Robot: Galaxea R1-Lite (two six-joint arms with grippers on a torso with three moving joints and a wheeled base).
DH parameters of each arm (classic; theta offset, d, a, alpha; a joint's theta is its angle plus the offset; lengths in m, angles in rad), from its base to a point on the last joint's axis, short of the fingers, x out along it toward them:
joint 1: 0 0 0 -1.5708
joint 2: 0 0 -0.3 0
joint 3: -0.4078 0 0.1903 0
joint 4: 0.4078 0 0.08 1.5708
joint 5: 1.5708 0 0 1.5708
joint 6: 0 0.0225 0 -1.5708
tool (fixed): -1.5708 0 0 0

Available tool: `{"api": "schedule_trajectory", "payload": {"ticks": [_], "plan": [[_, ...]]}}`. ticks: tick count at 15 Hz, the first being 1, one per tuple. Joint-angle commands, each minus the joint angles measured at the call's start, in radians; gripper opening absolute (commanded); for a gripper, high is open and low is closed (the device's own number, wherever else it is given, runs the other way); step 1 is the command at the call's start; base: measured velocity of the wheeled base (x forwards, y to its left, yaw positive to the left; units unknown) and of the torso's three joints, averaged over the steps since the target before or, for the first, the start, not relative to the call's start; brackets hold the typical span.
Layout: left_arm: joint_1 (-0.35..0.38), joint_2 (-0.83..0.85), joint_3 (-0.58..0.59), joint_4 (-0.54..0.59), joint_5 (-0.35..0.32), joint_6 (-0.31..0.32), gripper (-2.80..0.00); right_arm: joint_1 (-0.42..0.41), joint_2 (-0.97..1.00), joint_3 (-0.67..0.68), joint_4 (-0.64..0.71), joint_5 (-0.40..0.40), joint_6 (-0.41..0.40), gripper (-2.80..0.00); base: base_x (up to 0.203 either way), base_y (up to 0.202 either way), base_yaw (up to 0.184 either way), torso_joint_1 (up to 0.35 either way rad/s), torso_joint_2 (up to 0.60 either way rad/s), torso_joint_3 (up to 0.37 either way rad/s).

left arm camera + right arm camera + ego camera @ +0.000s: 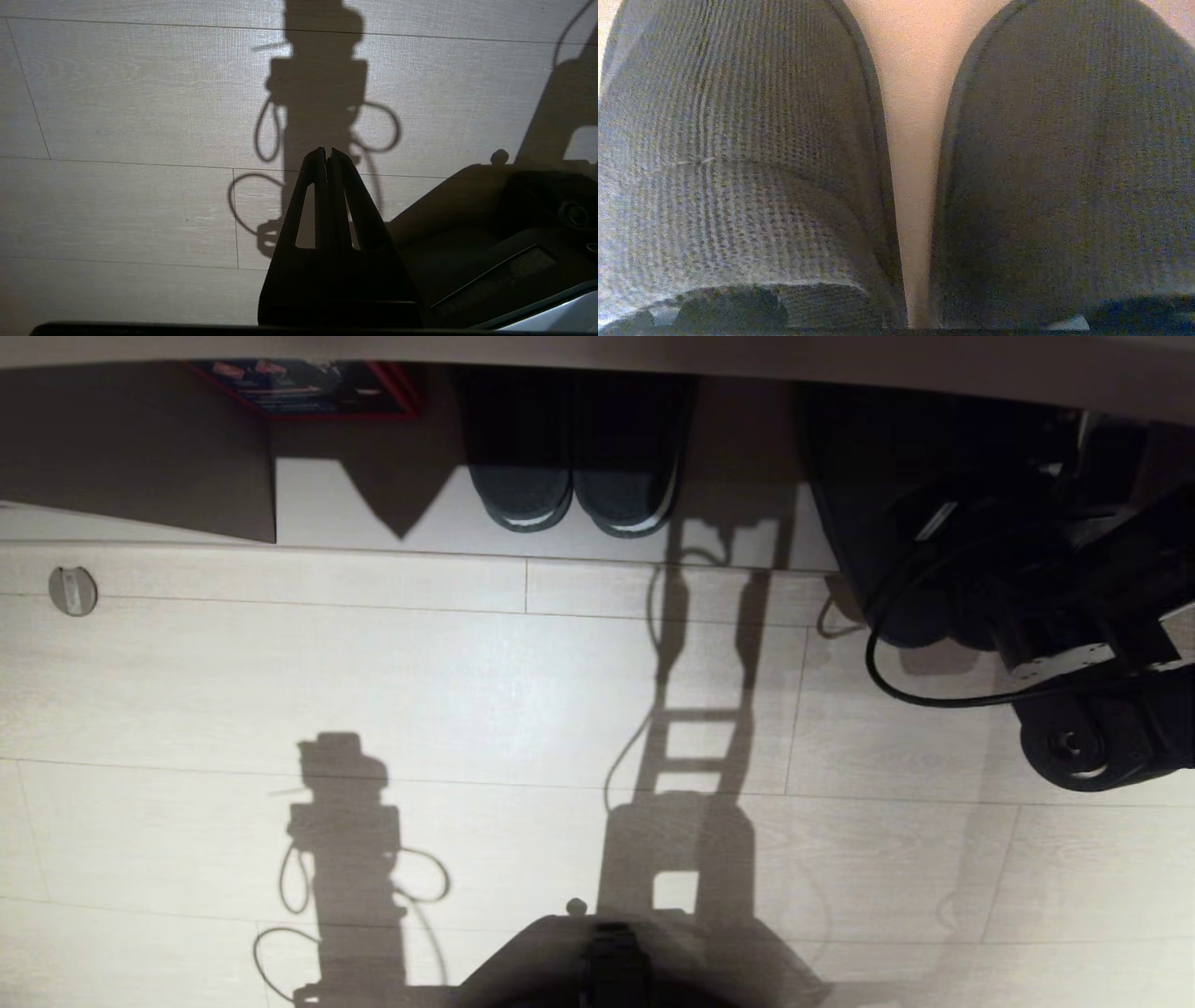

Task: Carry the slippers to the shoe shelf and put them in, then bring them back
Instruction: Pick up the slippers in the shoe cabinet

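Two left fingers [317, 186] pressed tight together, nothing between them, as the left gripper [327, 151] hangs over pale plank floor [117, 93]. Right gripper is lost in shadow; grasping or released can't be told. Right up against its cam, the slippers [738, 163] lie side by side, toes fwd, a thin strip of pale surface between. Right arm [1083, 663] reaches to the shoe shelf [317, 504] at its right end. Well apart, toward the left gripper's side: a white-soled pair [571, 490] and a red-edged box [299, 387].
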Motion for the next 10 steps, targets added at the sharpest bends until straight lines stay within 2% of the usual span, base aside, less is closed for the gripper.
{"api": "schedule_trajectory", "payload": {"ticks": [1, 6, 7, 10], "plan": [[0.0, 0.0, 0.002, 0.0, 0.0, 0.0, -2.8, 0.0, 0.019, -0.013, -0.007, 0.0, -0.002, 0.0, 0.0, 0.0, 0.0, 0.0, 0.0, 0.0], [0.0, 0.0, 0.002, 0.0, 0.0, -0.002, -2.8, 0.0, 0.023, -0.038, 0.0, 0.005, -0.004, 0.0, 0.0, 0.0, 0.0, 0.0, 0.0, 0.0], [0.0, 0.0, 0.002, 0.0, 0.0, 0.0, -2.8, 0.0, 0.028, -0.039, -0.002, 0.007, -0.001, -2.8, 0.0, 0.0, 0.0, 0.0, 0.0, 0.0], [0.0, 0.0, 0.002, 0.0, 0.0, 0.0, -2.8, -0.003, 0.019, -0.031, -0.002, 0.024, -0.002, -2.8, 0.0, 0.0, 0.0, 0.0, 0.0, 0.0]]}}
